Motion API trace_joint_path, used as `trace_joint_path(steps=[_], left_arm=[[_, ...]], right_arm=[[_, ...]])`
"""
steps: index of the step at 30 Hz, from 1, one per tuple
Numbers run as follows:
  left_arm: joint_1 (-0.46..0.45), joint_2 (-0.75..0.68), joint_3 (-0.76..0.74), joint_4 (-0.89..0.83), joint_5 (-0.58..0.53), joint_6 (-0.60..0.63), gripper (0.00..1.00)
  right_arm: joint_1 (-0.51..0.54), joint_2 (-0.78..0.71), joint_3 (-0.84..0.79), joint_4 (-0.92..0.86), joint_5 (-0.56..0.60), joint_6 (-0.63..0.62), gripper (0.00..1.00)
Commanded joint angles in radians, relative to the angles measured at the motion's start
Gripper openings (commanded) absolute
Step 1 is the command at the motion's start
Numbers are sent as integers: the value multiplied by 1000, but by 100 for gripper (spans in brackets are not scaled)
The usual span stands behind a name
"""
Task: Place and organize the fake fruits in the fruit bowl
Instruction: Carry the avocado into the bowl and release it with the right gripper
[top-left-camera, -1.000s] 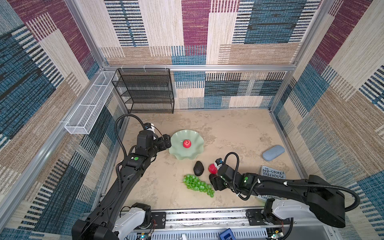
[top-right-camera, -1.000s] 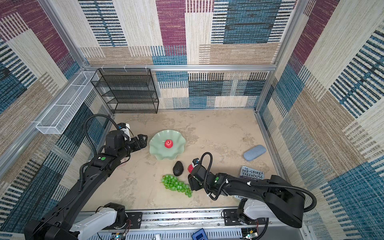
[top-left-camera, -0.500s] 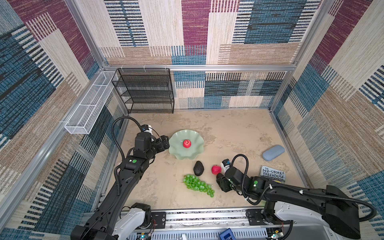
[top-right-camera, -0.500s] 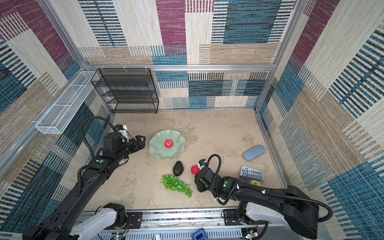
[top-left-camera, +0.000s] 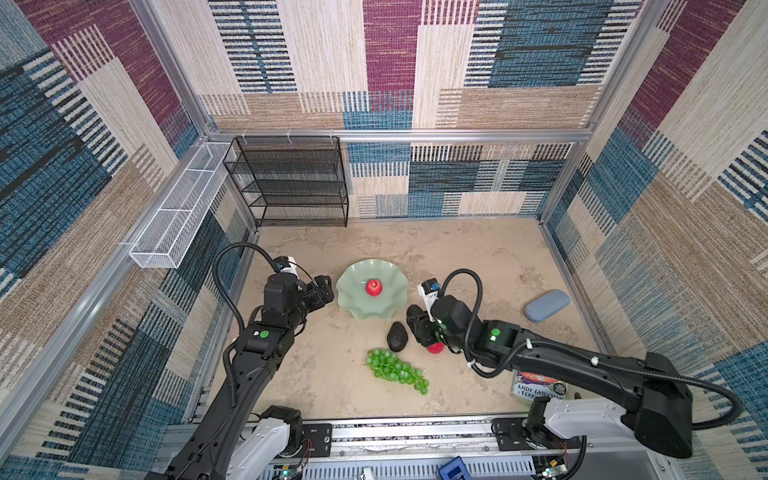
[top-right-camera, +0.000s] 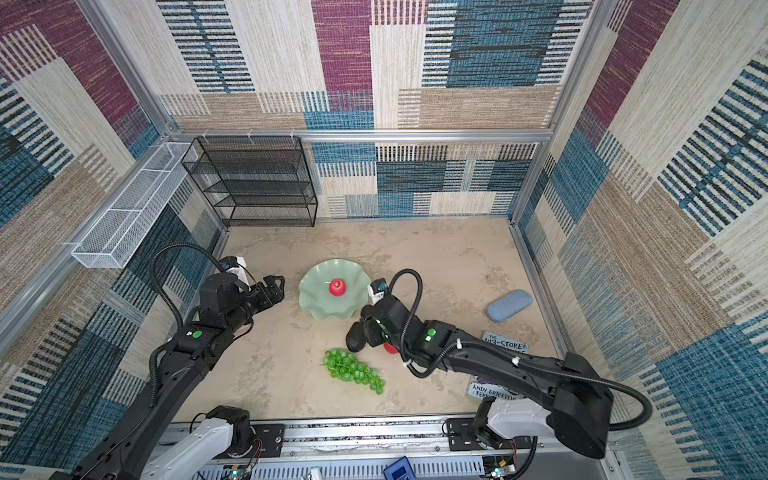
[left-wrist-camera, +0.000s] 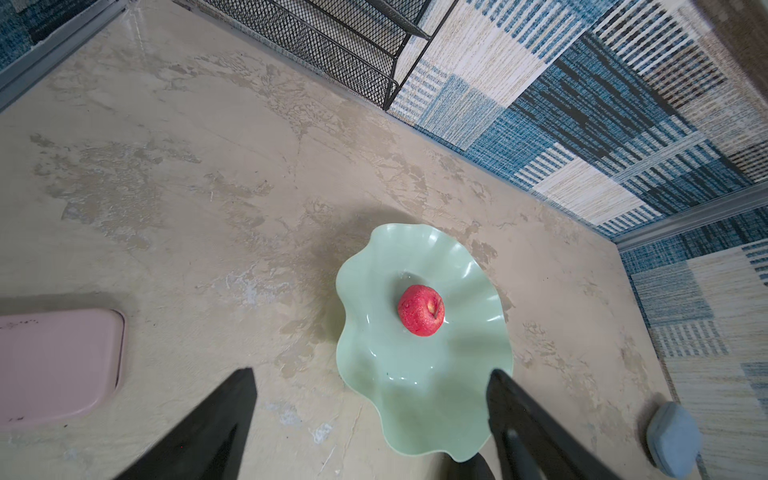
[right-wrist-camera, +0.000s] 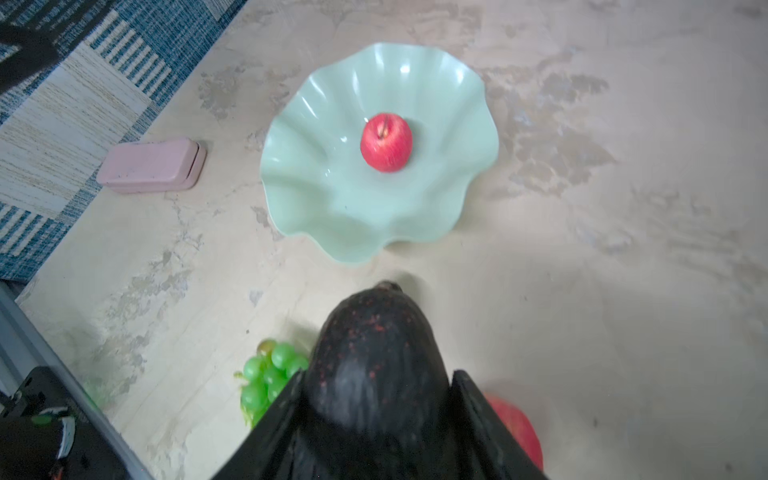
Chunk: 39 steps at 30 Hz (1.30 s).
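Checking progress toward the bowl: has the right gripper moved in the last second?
Yes. In both top views the right gripper, shut on an avocado, has moved closer to the fruit bowl.

Arms: left arm (top-left-camera: 249, 365) and right arm (top-left-camera: 582, 365), matte black links, rounded joints. Tooling: left gripper (left-wrist-camera: 370, 378) and right gripper (top-left-camera: 412, 321), black, with flat tapered fingers (left-wrist-camera: 224, 415). Just behind each gripper sits a small white camera module (top-left-camera: 287, 264) with a blue connector; a black corrugated cable (top-left-camera: 224, 266) loops back from it. Further back, a round green marker (top-left-camera: 263, 333) on each arm. White zip ties (top-left-camera: 528, 341) on the right arm. Farthest from the grippers, white base housings (top-left-camera: 257, 444)
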Motion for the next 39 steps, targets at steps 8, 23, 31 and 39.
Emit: trace_joint_path(steps=[8, 23, 31, 39], left_arm=[[5, -251, -68, -125, -17, -51, 90], [4, -443, -117, -250, -38, -44, 91], [5, -442, -114, -253, -20, -40, 91], [5, -441, -103, -263, 2, -32, 91]], right_arm=[[-71, 486, 439, 117, -196, -287, 49], [-77, 805, 680, 81, -213, -310, 53], [-86, 846, 679, 79, -228, -301, 61], [-92, 811, 679, 92, -228, -285, 70]])
